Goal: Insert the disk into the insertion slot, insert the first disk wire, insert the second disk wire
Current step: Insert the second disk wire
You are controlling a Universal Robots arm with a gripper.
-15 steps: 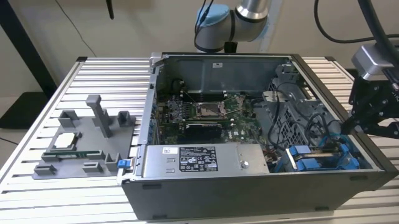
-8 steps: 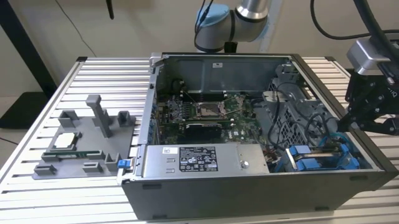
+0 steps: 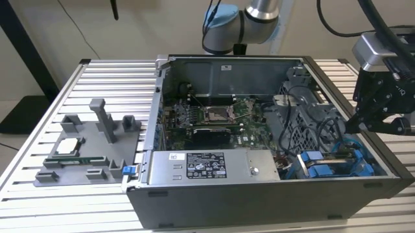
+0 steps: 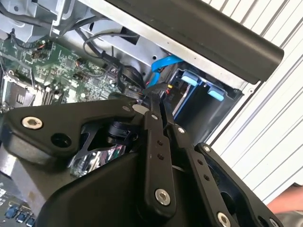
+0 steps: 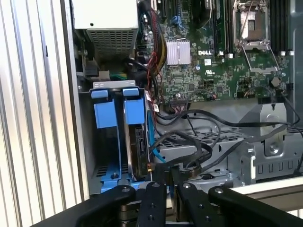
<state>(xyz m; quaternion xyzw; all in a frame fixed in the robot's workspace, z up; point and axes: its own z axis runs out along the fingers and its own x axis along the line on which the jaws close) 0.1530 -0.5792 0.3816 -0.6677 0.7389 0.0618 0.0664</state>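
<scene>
The disk (image 5: 136, 144) stands edge-on in the insertion slot (image 5: 106, 116), its blue frame tab level with the bay's other blue tab. In the exterior view the slot (image 3: 327, 167) is at the open case's front right corner. My black gripper (image 3: 363, 127) hangs over the case's right wall, just above that bay. In the second wrist view the gripper (image 4: 158, 94) is shut at the end of a black cable, beside a blue disk wire (image 4: 165, 61). The first wrist view shows the gripper (image 5: 165, 172) among black cables beside the disk's end, with the blue wire (image 5: 154, 153) running along it.
The grey labelled power-supply box (image 3: 207, 167) lies along the case's front. The motherboard (image 3: 217, 119) fills the middle. A perforated grey cage (image 5: 222, 146) and loose black cables (image 5: 199, 125) crowd the space by the bay. A grey fixture (image 3: 91, 145) sits on the slatted table at the exterior view's left.
</scene>
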